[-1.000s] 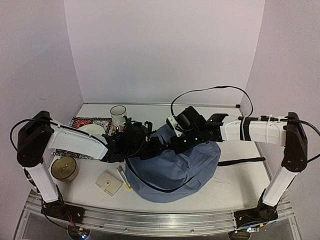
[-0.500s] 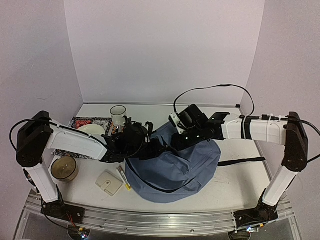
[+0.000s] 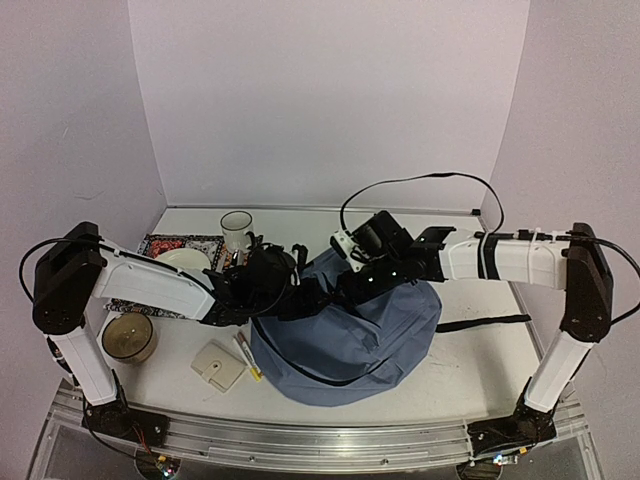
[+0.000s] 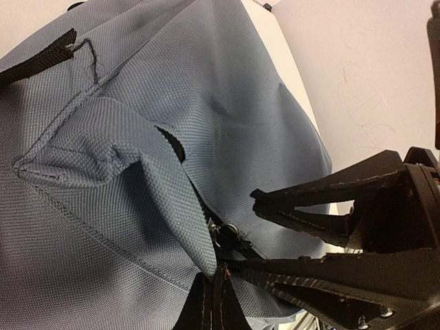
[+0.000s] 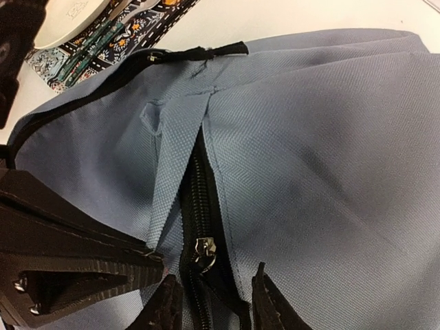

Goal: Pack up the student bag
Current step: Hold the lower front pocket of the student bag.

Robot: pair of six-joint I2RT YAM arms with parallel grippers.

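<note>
The student bag lies slumped in the middle of the worktop, reaching toward its near edge, and both arms meet over the bag's far-left part. The left claw is pressed together, pinching a fold of the bag's fabric beside the zipper. The right claw is spread, one finger on each side of the zipper track, with the metal pull just ahead of its fingertips.

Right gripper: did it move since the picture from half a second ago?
Yes, slightly: in the top view the right gripper shifted left, toward the white mug.
</note>
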